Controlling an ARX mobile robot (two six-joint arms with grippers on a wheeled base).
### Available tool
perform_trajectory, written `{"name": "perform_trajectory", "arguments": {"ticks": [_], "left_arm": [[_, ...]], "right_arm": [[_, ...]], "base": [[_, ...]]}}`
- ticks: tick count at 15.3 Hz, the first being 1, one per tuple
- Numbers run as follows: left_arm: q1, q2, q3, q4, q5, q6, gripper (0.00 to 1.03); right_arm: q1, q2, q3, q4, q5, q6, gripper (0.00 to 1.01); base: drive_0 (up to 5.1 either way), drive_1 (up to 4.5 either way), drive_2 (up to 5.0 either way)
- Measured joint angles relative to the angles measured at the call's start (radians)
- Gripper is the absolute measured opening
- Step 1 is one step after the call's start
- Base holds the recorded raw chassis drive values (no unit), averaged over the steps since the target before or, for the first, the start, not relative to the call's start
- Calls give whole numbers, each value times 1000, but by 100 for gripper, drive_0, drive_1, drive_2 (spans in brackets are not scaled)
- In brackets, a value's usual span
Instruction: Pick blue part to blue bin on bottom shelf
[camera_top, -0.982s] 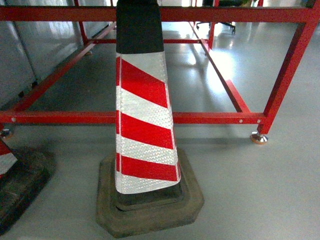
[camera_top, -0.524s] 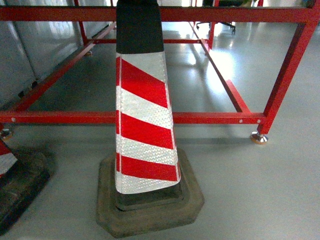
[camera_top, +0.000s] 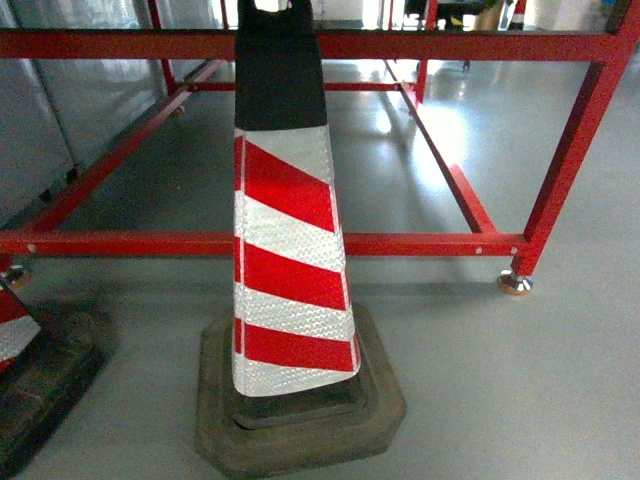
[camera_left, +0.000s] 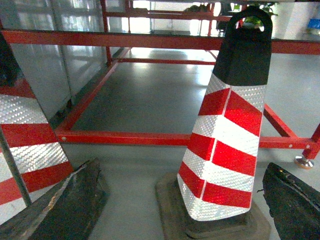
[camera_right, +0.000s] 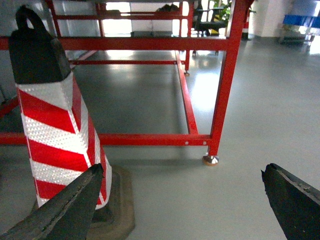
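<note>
No blue part or bottom shelf in any view, and only a blue object far off that can't be made out as the bin, so no bearing from the jaws and neither arm is nearer. Left gripper (camera_left: 175, 205) and right gripper (camera_right: 185, 205) both spread, empty. Ahead: traffic cone (camera_top: 290, 250), red frame (camera_top: 420, 243).

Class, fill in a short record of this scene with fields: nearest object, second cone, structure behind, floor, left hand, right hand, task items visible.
nearest object: red-and-white striped traffic cone with black top, upright on a dark rubber base
second cone: partly in view at the left edge
structure behind: red tube frame on a metal foot
floor: grey, glossy
left hand: open, holding nothing
right hand: open, holding nothing
task items visible: no blue part, blue bin or bottom shelf identifiable
</note>
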Motion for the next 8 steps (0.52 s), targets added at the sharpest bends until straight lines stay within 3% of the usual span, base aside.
{"name": "perform_trajectory", "arguments": {"ticks": [8], "left_arm": [[0,0,0,4,-2,1,98]], "right_arm": [[0,0,0,0,0,-1,98]], "base": [[0,0,0]]}}
